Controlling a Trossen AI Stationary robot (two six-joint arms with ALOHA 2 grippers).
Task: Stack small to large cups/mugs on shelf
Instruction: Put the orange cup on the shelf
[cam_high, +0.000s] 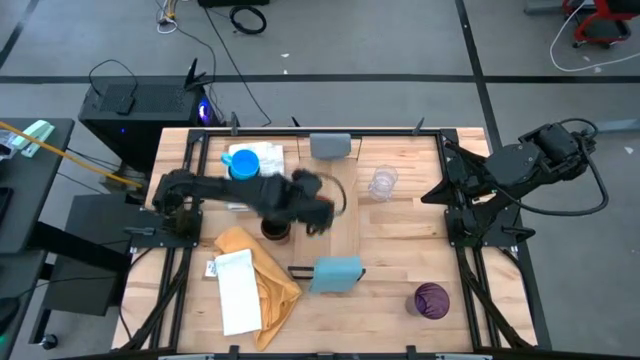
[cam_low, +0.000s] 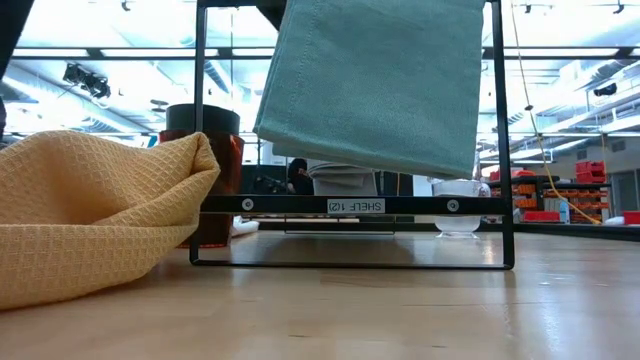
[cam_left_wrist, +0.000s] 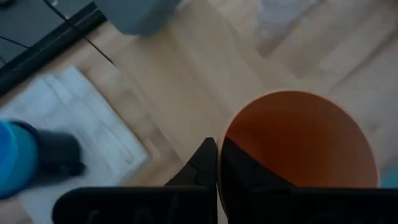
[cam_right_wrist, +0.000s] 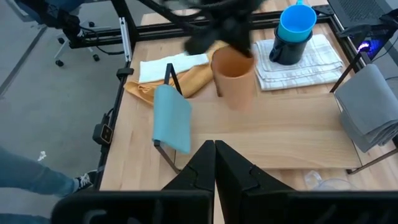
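Orange cup (cam_left_wrist: 298, 140) in my left gripper (cam_left_wrist: 214, 146), clenched on the cup's wall at the rim, one finger inside and one outside. I hold it mouth up at the rim, I judge, so that the base is free to meet the shelf (cam_right_wrist: 280, 137) flat. It hangs over the plank, about midway between the grey cloth (cam_right_wrist: 367, 106) and the blue cloth (cam_right_wrist: 171, 118). Its base does not touch the wood yet.

My right gripper (cam_right_wrist: 214, 152) waits at the right side of the worktop (cam_high: 400, 240), fingers pressed together on nothing, well apart from the shelf.

The other vessels stand off the plank. The blue mug (cam_high: 243, 163) sits in the navy mug (cam_right_wrist: 287, 51) on a white cloth (cam_right_wrist: 317, 59) at the far left. A dark cup (cam_high: 275, 228) stands just beside my arm, by the yellow cloth (cam_high: 255, 270). The glass (cam_high: 382, 182) is near the shelf's right edge, and the purple cup (cam_high: 432, 299) stands alone at the near right.

The plank is narrow, so the long edges on both sides are my concern. Along its length it looks bare, with open room toward either cloth. The dark cup close under my arm is what I could knock when I pull back.
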